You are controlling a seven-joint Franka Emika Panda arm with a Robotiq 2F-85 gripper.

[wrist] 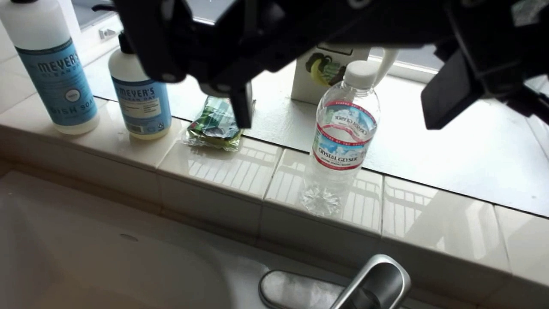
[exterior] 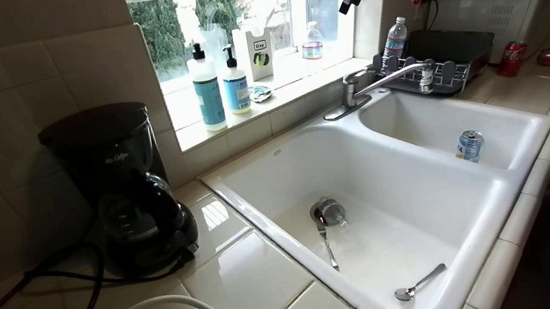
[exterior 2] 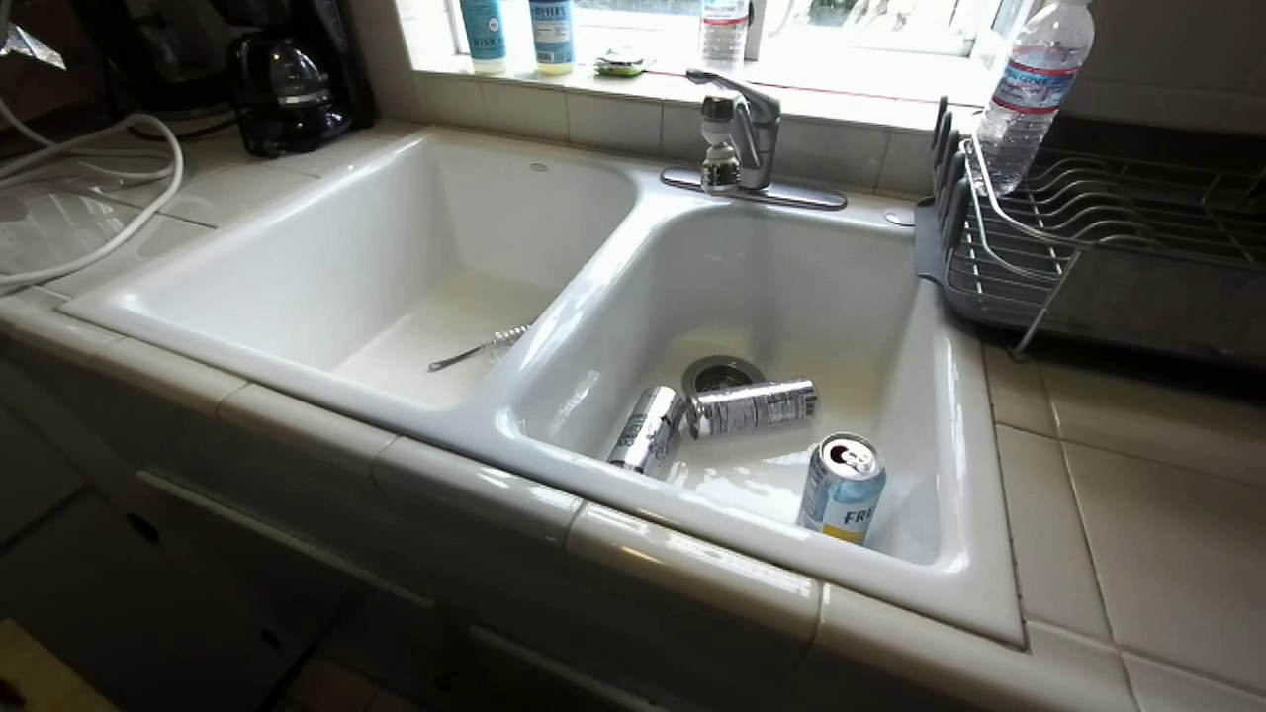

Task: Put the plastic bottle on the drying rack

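A clear plastic bottle (wrist: pixel 345 141) with a white cap and a red-and-blue label stands upright on the window sill behind the faucet. It also shows in both exterior views (exterior: pixel 312 42) (exterior 2: pixel 725 35), its top cut off in one of them. My gripper (wrist: pixel 341 125) is open and empty. Its fingers (wrist: pixel 450 96) appear on either side of the bottle in the wrist view, apart from it; how far in front I cannot tell. The dark drying rack (exterior: pixel 449 78) is right of the sink in both exterior views (exterior 2: pixel 1118 297). A similar bottle (exterior: pixel 393 37) stands in it (exterior 2: pixel 1034 99).
Soap bottles (wrist: pixel 55 81), a green packet (wrist: pixel 216 124) and a white carton (wrist: pixel 304 81) share the sill. The faucet (exterior: pixel 391 77) stands in front. The double sink (exterior: pixel 395 150) holds cans (exterior 2: pixel 752 405), a fork and a spoon. A Coke can (exterior: pixel 511 58) stands beside the rack.
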